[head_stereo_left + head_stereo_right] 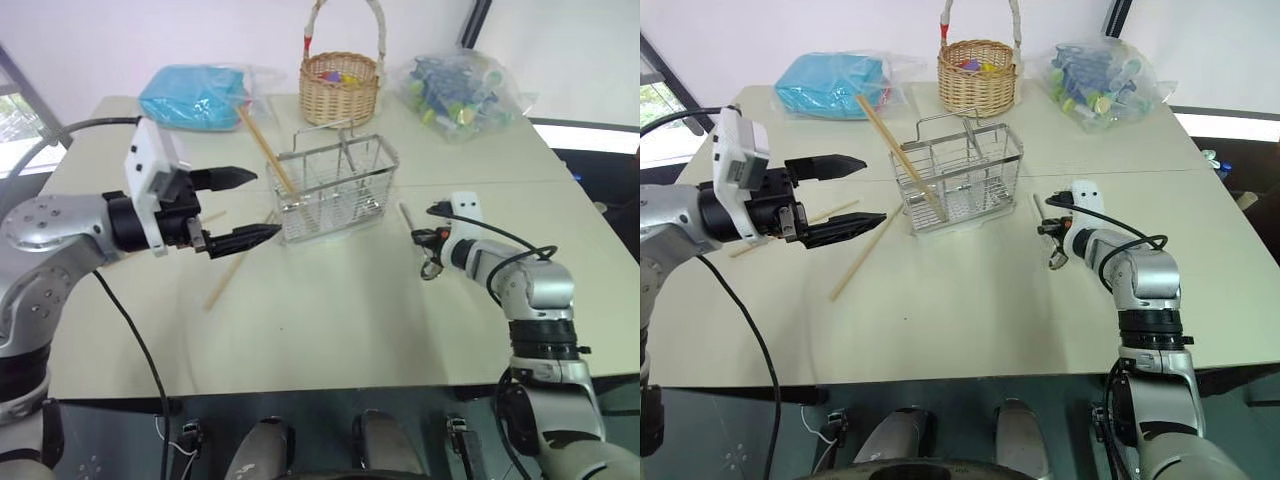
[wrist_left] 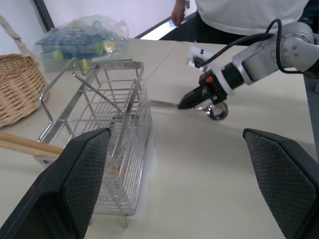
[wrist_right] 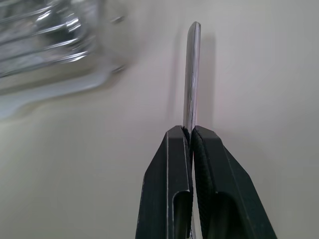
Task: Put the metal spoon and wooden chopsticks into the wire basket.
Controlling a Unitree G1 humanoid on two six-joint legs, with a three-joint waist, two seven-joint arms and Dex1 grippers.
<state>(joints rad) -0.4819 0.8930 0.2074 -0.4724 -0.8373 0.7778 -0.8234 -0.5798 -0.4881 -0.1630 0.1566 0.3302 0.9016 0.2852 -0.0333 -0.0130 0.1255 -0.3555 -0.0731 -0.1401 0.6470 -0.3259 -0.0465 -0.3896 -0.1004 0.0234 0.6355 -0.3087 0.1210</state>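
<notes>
A round wicker basket with a tall handle is sitting at the far edge of the pale tabletop. A blue bundle in clear plastic is lying to its left, and a clear bag of colourful items is resting to its right. A person in a white top is standing beyond the tabletop.

wire basket mid-table | wicker basket behind | metal spoon right | chopstick left

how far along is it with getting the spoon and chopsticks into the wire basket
Partly done. Two of the wooden chopsticks already lean in the wire basket. In hand: the right claw is shut on the metal spoon, beside the basket and not yet in it. Left: another chopstick lies on the table near the open, empty left claw, with at least one more partly hidden behind that arm.
</notes>
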